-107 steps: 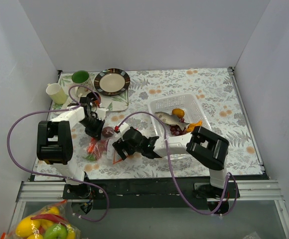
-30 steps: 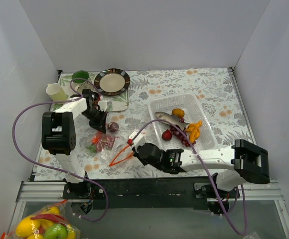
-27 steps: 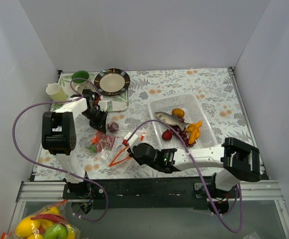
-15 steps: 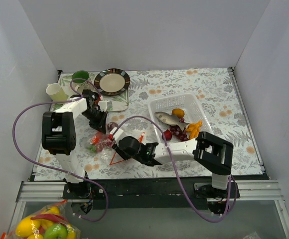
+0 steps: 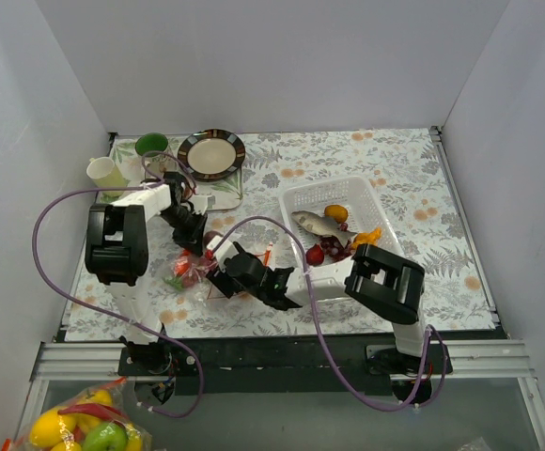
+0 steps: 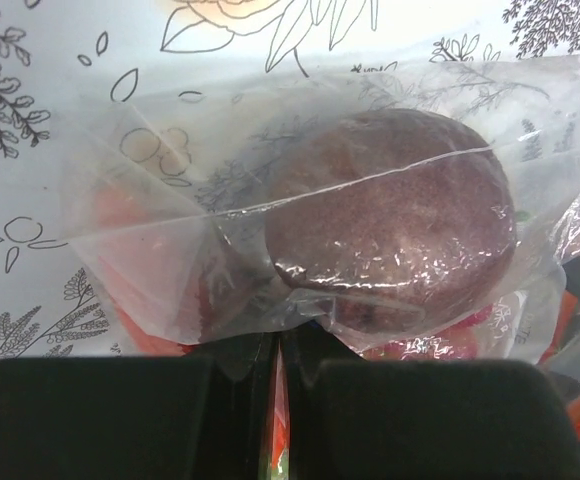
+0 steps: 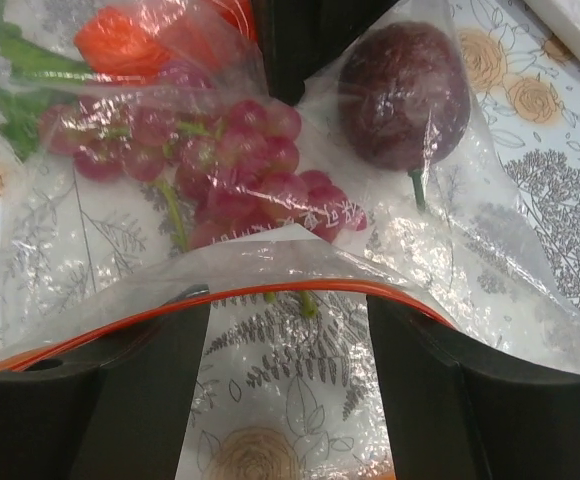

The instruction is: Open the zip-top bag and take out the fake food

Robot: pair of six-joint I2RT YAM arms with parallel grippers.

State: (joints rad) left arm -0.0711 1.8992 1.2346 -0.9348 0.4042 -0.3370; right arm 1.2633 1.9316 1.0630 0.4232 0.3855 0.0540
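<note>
Clear zip-top bag [image 5: 194, 272] not emptied: grape bunch [image 7: 240, 165] and purple fruit [image 6: 390, 230] inside; fish [image 5: 315, 224] in basket [image 5: 296, 195]. Left gripper [image 6: 280, 350] jaws pinch its film — right gripper [image 7: 288, 330] jaws spread.

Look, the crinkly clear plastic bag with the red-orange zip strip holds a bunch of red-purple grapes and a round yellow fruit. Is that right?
Not quite. The round fruit is dark purple, not yellow. The right wrist view shows it inside the crinkly clear plastic bag with the red-orange zip strip, beside the bunch of red-purple grapes.
</note>
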